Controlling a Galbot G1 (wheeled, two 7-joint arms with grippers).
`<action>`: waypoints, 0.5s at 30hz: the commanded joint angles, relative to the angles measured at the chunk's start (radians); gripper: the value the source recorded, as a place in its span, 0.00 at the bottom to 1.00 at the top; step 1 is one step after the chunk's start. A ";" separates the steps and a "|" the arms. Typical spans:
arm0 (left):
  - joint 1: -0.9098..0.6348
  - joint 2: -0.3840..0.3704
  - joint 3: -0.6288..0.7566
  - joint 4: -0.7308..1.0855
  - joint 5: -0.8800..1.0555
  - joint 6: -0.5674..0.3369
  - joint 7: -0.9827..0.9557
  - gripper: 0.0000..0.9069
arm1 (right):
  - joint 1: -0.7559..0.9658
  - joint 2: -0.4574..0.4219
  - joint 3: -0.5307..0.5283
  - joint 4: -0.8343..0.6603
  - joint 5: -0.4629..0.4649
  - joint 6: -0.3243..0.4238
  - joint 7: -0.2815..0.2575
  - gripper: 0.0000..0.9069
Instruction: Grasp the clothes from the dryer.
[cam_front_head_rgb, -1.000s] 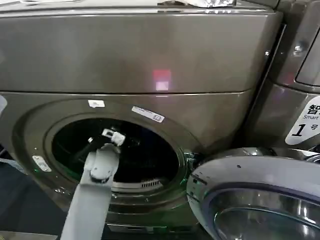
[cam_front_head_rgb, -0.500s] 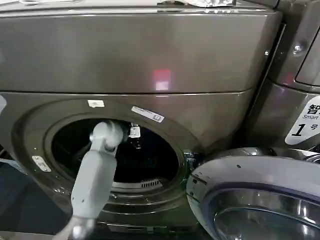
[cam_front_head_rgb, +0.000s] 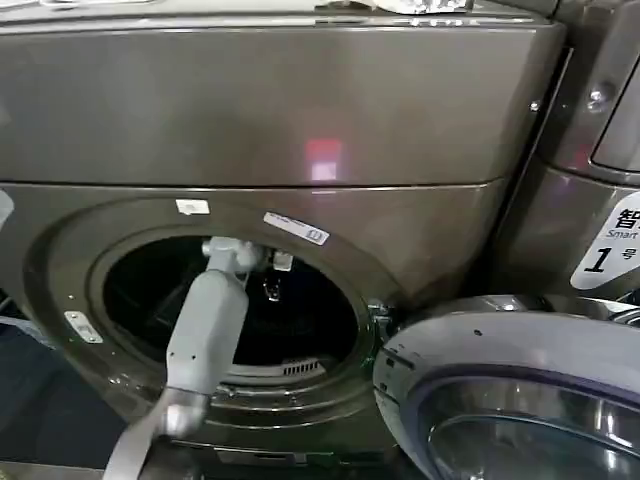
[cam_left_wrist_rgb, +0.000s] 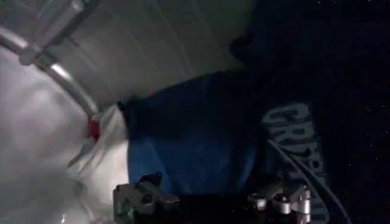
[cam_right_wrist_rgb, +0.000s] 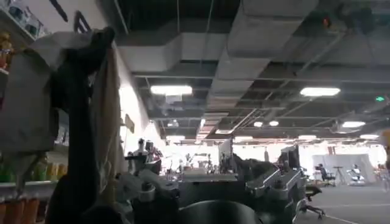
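Inside the dryer, my left gripper sits past the round port with the clothes just beyond my fingertips. That navy bundle lies crumpled against the drum wall, no clear long axis, white lettering showing. Fingers stand wide apart, gripping nothing. My right gripper is parked well away, pointing up toward the ceiling, fingers spread and empty.

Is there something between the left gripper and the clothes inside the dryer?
Nothing visible. In the left wrist view the left gripper faces the navy clothes directly, with open jaws and no object between. The arm already reaches through the dryer port.
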 joint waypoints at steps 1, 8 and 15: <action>-0.003 0.000 -0.003 0.061 -0.017 -0.003 -0.001 0.78 | 0.004 0.000 -0.005 0.007 0.000 0.000 0.001 1.00; 0.000 0.002 -0.005 0.084 -0.022 0.002 -0.013 0.78 | 0.003 -0.005 0.000 0.007 -0.001 0.000 0.002 1.00; -0.003 0.002 -0.013 0.119 -0.041 0.000 -0.024 0.53 | 0.003 -0.005 -0.001 0.005 -0.001 0.001 0.002 1.00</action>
